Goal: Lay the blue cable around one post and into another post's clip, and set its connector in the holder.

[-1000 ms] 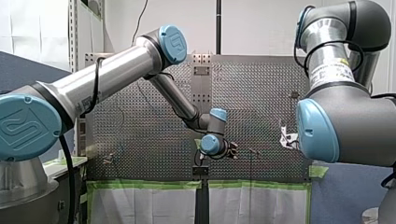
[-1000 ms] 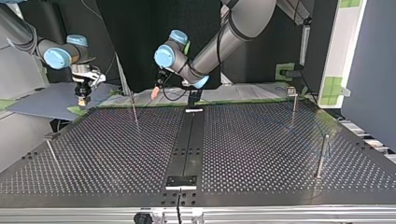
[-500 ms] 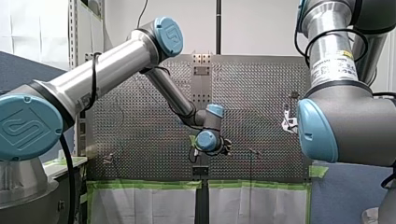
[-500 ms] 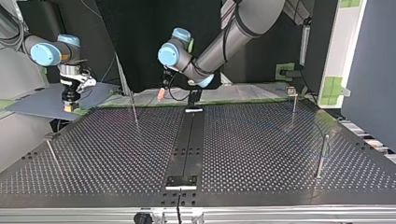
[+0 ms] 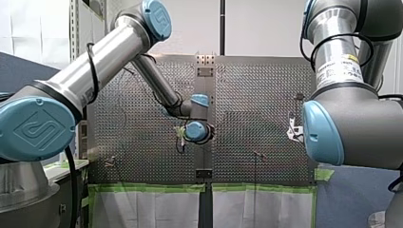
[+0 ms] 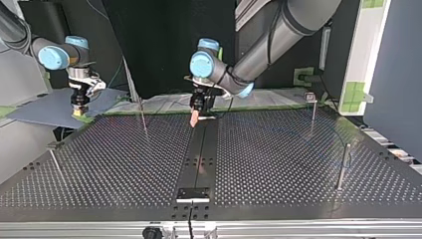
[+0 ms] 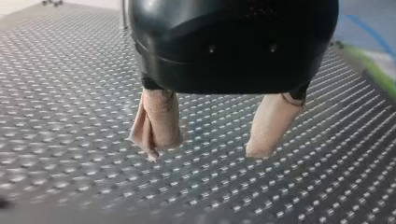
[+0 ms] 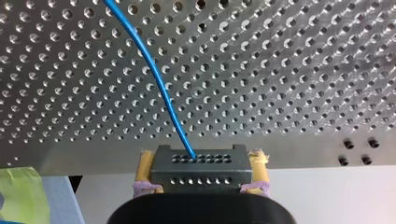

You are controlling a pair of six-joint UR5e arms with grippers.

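Right gripper is clamped on the grey connector, yellow pads on its two short ends, held just off the worktop edge at the top view's far left. The blue cable leaves the connector's holed face and runs off across the perforations. Gripping by the ends leaves that exit free, I judge. Left gripper hangs low over the worktop, beige pads apart, nothing between them, at the far end of the black centre strip. Probable reason: placed to take up the cable for routing. A post stands at the top view's right; whether the cable passes it I cannot tell. Connector not yet in any holder.
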